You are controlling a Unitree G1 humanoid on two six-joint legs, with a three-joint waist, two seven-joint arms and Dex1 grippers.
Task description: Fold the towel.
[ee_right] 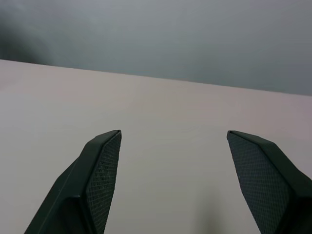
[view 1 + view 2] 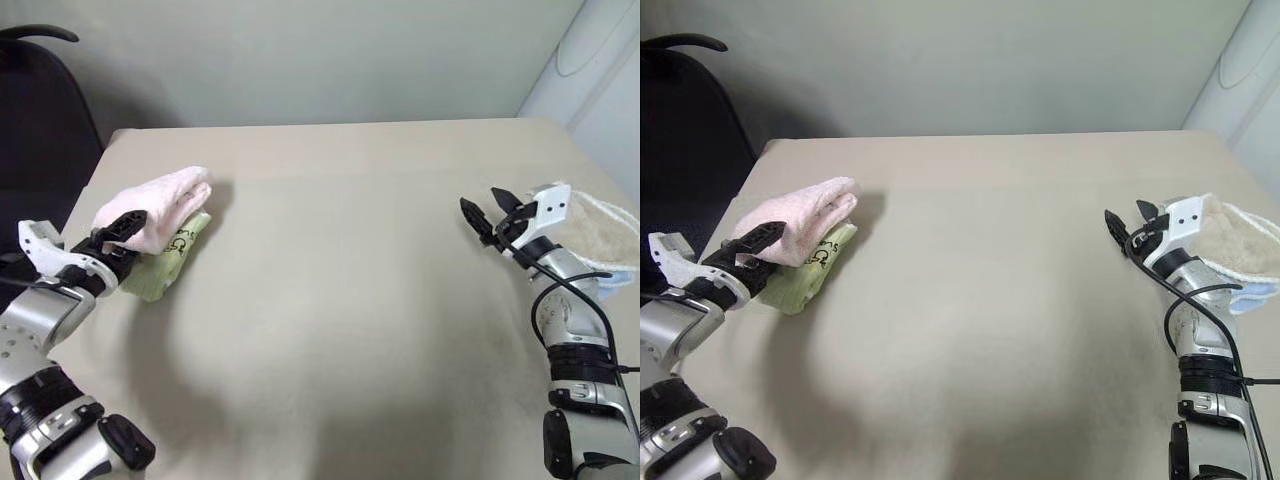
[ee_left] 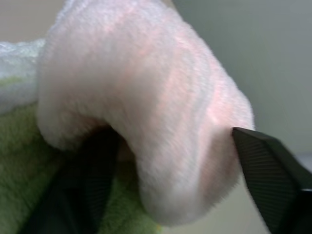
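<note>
The pale pink towel [image 2: 165, 200] lies folded in a thick bundle at the table's left side, resting on top of a lime-green towel [image 2: 160, 270]. My left gripper [image 2: 120, 232] is at the bundle's near end, level with it. In the left wrist view its two fingers stand wide apart, open, with the rounded fold of the pink towel [image 3: 146, 97] between them. My right gripper [image 2: 487, 207] hovers open over bare table at the right, with nothing between its fingers [image 1: 105, 161].
A beige towel with a white edge [image 2: 605, 235] lies just behind my right gripper at the table's right edge. The tan table [image 2: 350, 300] spreads wide between my two arms. A black chair [image 2: 40, 110] stands beyond the table's left edge.
</note>
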